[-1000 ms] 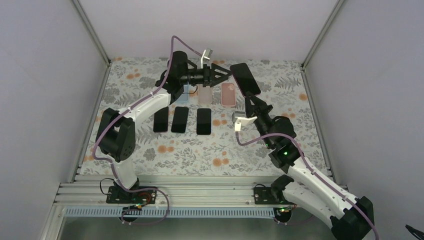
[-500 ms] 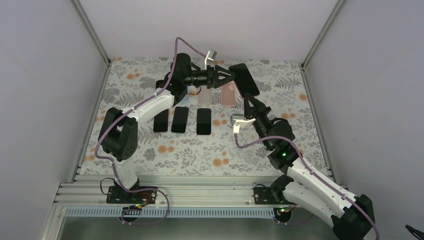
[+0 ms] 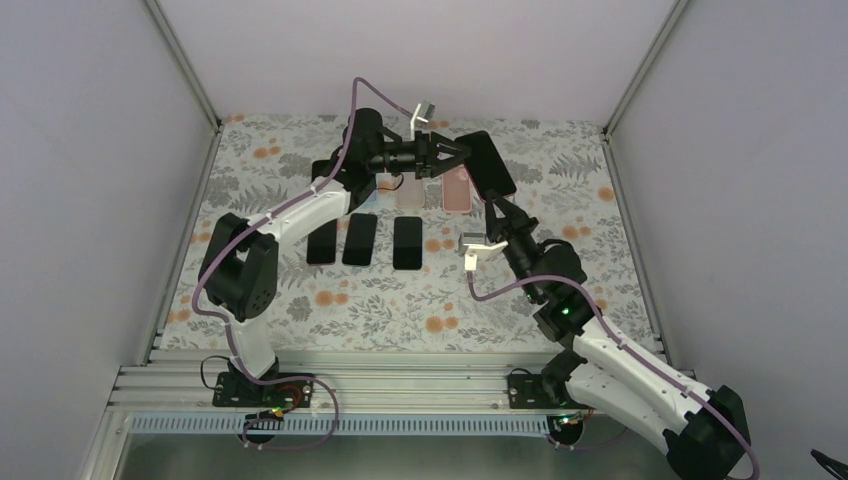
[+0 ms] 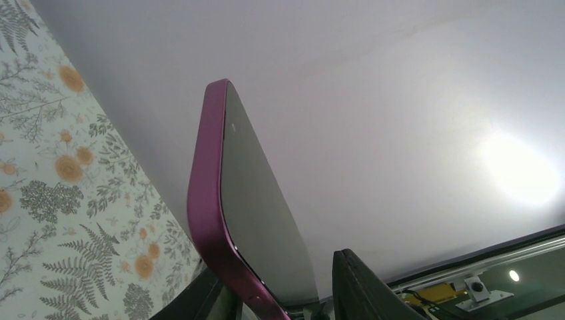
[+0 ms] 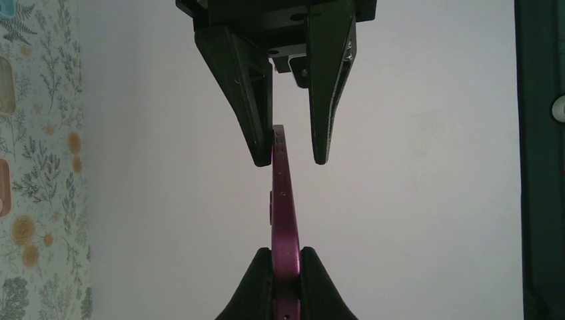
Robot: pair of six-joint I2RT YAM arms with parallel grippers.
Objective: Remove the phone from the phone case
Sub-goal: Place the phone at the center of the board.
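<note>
The phone in its magenta case point(image 3: 489, 165) is held in the air over the back of the table, screen facing up. My right gripper point(image 3: 497, 207) is shut on the near end of the case; the right wrist view shows its pads point(image 5: 256, 283) clamped on the case's edge point(image 5: 283, 220). My left gripper point(image 3: 461, 157) is open and straddles the far end of the phone. In the right wrist view its fingers point(image 5: 250, 100) stand either side of the case's tip, the left one at the case. The left wrist view shows the case point(image 4: 212, 213) and the dark screen point(image 4: 263, 220) between its fingers.
Three dark phones point(image 3: 360, 239) lie in a row on the flowered table. Behind them lie a pink case point(image 3: 457, 192), a pale case point(image 3: 410, 195) and a bluish one mostly under the left arm. White walls stand close at the back and sides.
My left gripper has narrowed its open jaws around the phone's far end. My right gripper has shifted the phone slightly left and toward the left gripper.
</note>
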